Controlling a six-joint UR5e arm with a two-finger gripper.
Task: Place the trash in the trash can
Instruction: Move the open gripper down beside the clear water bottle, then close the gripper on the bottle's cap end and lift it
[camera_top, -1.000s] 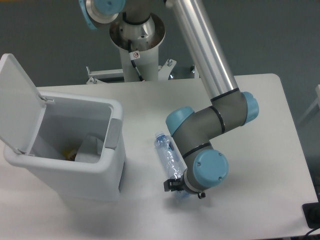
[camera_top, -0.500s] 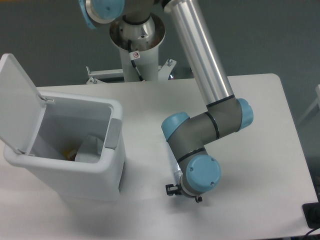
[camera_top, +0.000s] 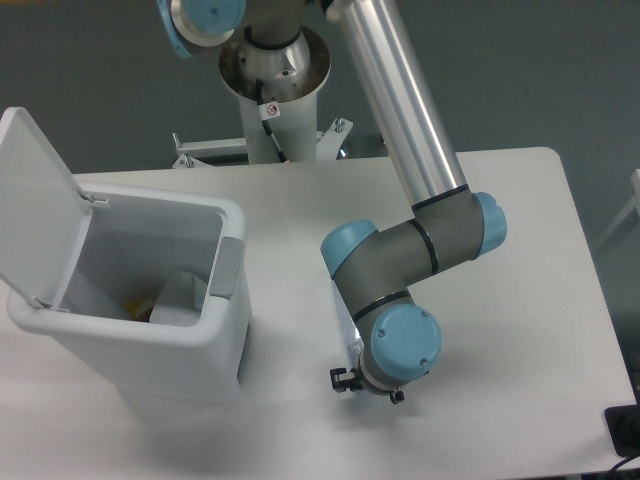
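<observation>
**Operator:** Where does the arm stand?

**Inspector:** Your silver and grey arm with light blue joint caps (camera_top: 400, 150) reaches down from its pedestal at the far edge to the near middle of the white table (camera_top: 520, 330). The wrist is folded over, and the gripper (camera_top: 366, 384) points down at the tabletop, almost wholly hidden under the last blue cap. You see only small black parts at its base.

**Operator:** Are the fingers open or closed?

**Inspector:** That cannot be told. The wrist covers them, so neither the gap nor any hold is visible.

**Operator:** And the bottle?

**Inspector:** Only a thin sliver of the crushed clear plastic bottle (camera_top: 349, 335) shows, at the left edge of the wrist, lying on the table under the arm. Its cap and label are hidden.

**Operator:** The bin?

**Inspector:** The large white rectangular plastic trash can (camera_top: 140, 330) sits at the near left, well apart from the gripper. Its flat white lid (camera_top: 35, 200) stands open, swung up on the left side, and a grey tab (camera_top: 228, 265) sits on the right rim. Inside you can see whitish flat material with a small yellowish bit beside it; what it is cannot be made out.
</observation>
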